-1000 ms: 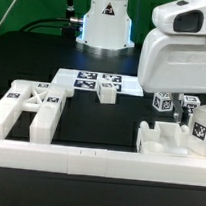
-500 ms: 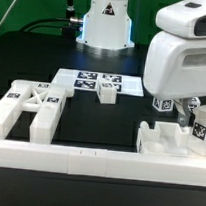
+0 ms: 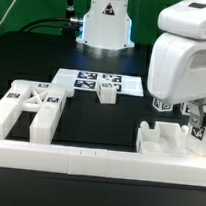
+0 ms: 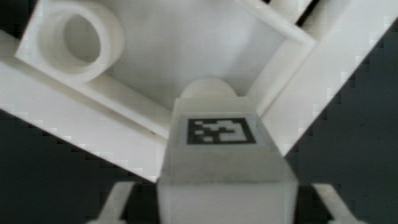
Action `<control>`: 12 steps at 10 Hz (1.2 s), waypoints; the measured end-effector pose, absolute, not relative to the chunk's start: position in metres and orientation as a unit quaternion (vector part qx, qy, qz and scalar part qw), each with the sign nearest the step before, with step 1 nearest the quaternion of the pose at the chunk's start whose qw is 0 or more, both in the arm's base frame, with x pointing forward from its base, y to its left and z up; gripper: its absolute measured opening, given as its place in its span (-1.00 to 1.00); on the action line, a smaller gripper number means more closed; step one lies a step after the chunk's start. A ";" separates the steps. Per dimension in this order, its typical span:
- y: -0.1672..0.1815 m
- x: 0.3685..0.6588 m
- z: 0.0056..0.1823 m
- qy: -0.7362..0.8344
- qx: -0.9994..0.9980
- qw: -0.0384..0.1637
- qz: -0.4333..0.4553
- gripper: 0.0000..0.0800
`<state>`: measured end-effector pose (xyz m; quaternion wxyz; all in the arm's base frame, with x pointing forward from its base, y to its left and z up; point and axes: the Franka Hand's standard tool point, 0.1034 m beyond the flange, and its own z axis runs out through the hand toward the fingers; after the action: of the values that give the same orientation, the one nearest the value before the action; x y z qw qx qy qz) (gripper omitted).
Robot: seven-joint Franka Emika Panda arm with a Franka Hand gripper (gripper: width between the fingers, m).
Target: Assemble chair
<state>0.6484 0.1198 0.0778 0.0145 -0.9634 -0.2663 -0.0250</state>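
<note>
The chair is in loose white tagged parts. In the wrist view a tagged white post [image 4: 219, 135] stands between my fingertips [image 4: 119, 200]. My gripper [image 4: 222, 203] is closed on it. Behind the post lie a part with a round hole [image 4: 80, 40] and a slanted flat part [image 4: 294, 60]. In the exterior view my gripper [image 3: 200, 117] hangs at the right over a tagged post [image 3: 200, 129] and a notched block [image 3: 166, 138]. Crossed chair parts [image 3: 33, 104] lie at the left.
The marker board [image 3: 88, 80] lies mid-table with a small tagged block [image 3: 107, 92] just in front of it. A long white border rail [image 3: 96, 163] runs along the front. The robot base [image 3: 105, 21] stands at the back.
My gripper has turned in place. The other parts have not moved.
</note>
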 end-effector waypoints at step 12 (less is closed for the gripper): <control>0.117 0.650 0.076 0.171 -0.984 0.040 -0.034 -0.28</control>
<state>0.6497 0.1172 0.0764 0.0402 -0.9839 0.1706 -0.0336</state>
